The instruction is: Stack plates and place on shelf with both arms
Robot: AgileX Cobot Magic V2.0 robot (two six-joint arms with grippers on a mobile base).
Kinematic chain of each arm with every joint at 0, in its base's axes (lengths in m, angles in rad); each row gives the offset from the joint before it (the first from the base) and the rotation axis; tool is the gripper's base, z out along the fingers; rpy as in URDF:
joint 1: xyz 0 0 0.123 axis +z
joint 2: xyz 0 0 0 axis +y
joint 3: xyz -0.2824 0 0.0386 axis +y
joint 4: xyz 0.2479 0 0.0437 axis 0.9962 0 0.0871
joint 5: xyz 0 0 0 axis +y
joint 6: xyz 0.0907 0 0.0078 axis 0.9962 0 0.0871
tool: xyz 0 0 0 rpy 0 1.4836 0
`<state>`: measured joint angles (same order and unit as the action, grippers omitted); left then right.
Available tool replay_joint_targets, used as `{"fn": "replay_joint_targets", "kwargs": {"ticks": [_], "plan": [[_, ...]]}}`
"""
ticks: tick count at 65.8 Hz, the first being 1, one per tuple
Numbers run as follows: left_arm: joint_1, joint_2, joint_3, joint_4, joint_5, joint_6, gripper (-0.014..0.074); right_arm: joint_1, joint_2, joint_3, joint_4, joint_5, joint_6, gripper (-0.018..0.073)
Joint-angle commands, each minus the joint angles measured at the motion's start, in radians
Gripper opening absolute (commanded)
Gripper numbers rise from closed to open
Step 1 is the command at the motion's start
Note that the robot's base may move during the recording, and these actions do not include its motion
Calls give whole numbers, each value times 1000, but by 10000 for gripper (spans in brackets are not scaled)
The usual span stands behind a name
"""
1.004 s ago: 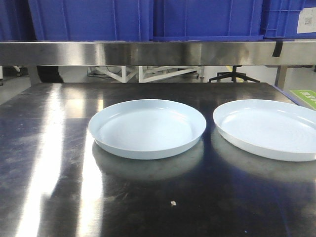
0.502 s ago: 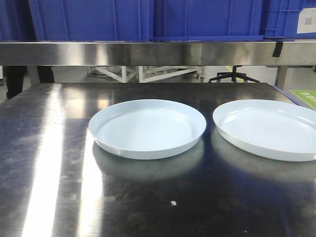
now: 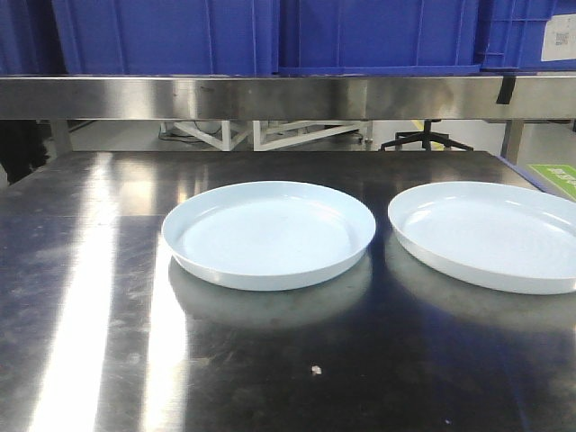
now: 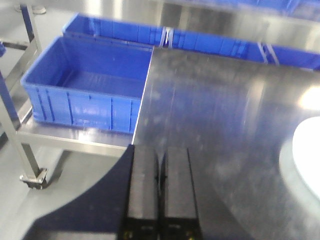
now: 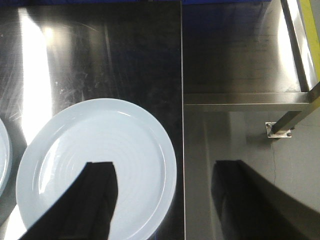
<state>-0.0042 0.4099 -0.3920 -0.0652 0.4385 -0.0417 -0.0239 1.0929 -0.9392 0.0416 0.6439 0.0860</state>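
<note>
Two pale blue-white plates lie side by side on the steel table (image 3: 90, 270): the left plate (image 3: 268, 234) near the middle, the right plate (image 3: 486, 236) cut off by the picture's right edge. Neither gripper shows in the front view. My left gripper (image 4: 161, 149) is shut and empty, hovering over the table's left corner, with a sliver of the left plate (image 4: 309, 157) far to its right. My right gripper (image 5: 165, 164) is open above the right plate (image 5: 130, 145). Its left finger (image 5: 97, 200) is over the plate; its right finger (image 5: 240, 200) is past the table's right edge.
A steel shelf (image 3: 270, 96) runs across above the back of the table, carrying blue crates (image 3: 378, 36). More blue crates (image 4: 85, 85) sit on a low rack left of the table. A steel frame leg (image 5: 295, 115) stands right of the table edge.
The plates have not moved. A dark shape behind the table at the far left has drifted further left, and the glare on the tabletop has shifted slightly.
</note>
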Motion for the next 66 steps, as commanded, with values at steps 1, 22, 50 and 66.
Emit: {"fn": "replay_joint_targets", "kwargs": {"ticks": [1,22,50,66], "plan": [[-4,-45,9,-6,-92,-5,87,-4,-16,-38,-7,-58,-7,519],[-4,-65,21,71,-76,-5,87,-4,-16,-38,-7,-58,-7,519],[-4,-65,21,71,-76,-5,86,-4,-16,-38,-7,-37,-7,88],[-4,-65,21,71,-76,-5,83,-4,-16,-38,-5,-1,-7,58]]}}
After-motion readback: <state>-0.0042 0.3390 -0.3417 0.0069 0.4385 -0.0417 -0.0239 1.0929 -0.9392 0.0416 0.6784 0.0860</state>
